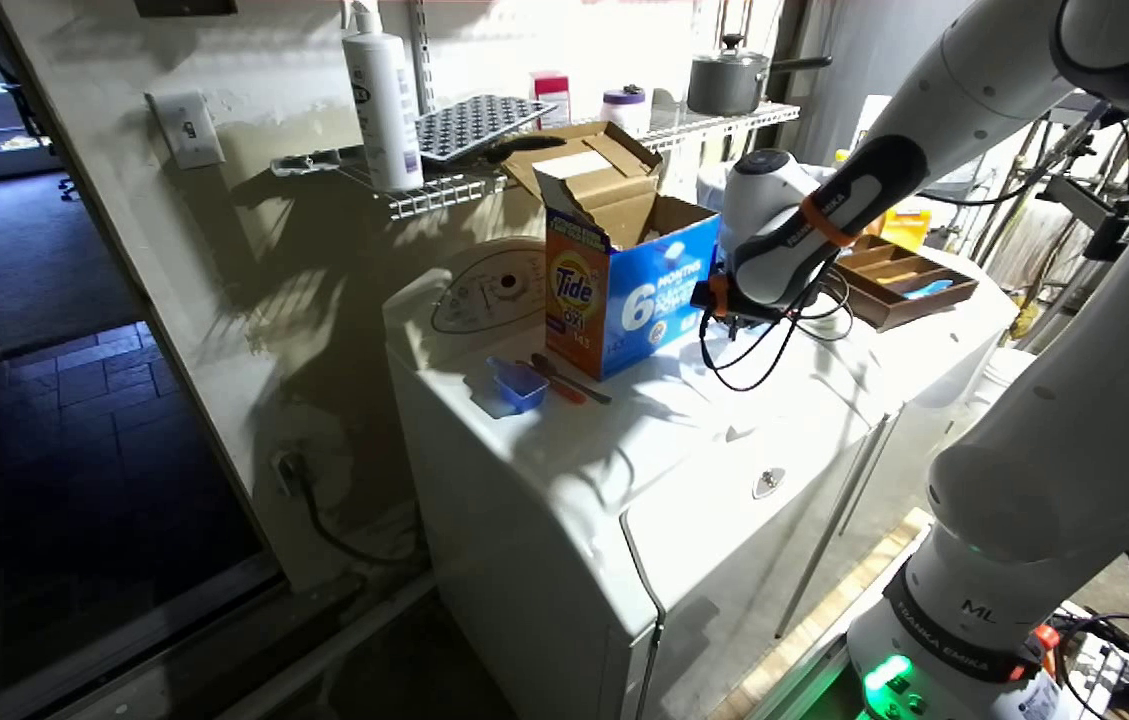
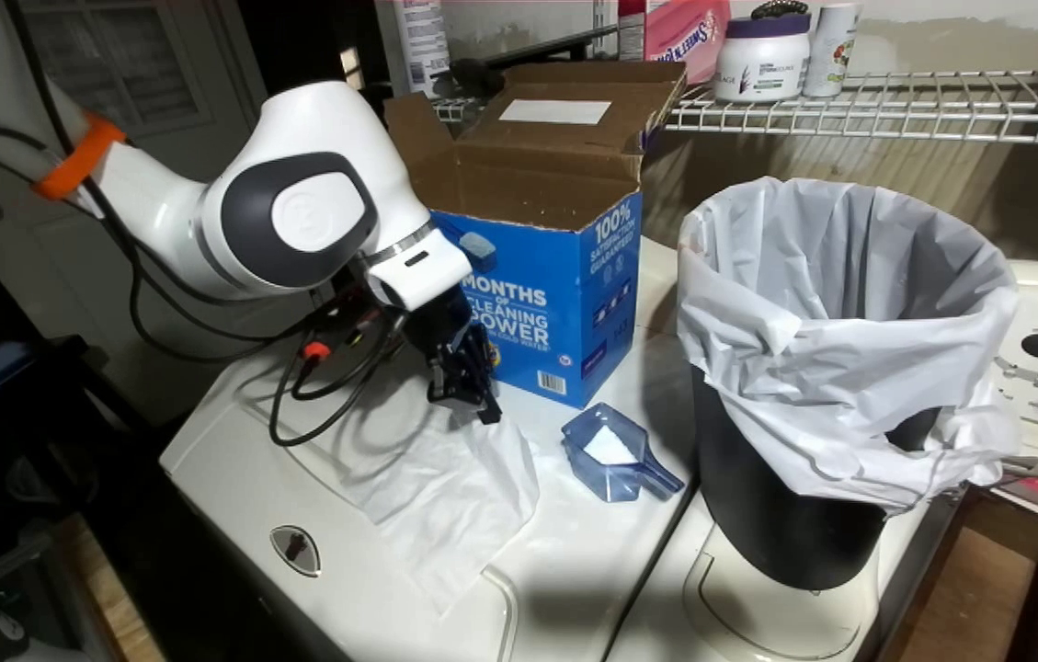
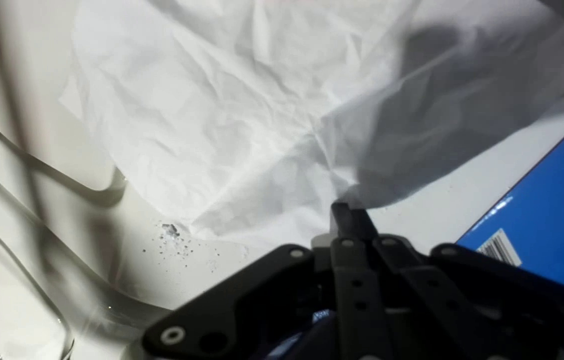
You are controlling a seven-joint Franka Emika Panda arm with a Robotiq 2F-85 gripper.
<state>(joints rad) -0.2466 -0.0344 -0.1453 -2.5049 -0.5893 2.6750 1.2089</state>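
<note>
Tool [image 3: 350,212] clamped on white sheet [image 3: 242,125]
The creased sheet lies on the appliance top [image 2: 574,561], pinched at one edge. Detergent box [image 2: 541,303] and blue scoop [image 2: 621,480] sit nearby.

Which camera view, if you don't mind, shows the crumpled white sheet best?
The wrist view: the white sheet is close, creases clear, edge pinched by the gripper, though cropped by the frame. In an exterior view the white sheet looks smaller; in an exterior view it barely stands out against the white machine top.

Wire shelf [image 1: 446,198]: pump btl [image 1: 384,115], purple-lid jar [image 1: 625,113], lidded gray pot [image 1: 727,85] | Wall [image 1: 224,225]: lt switch [image 1: 186,130]
</note>
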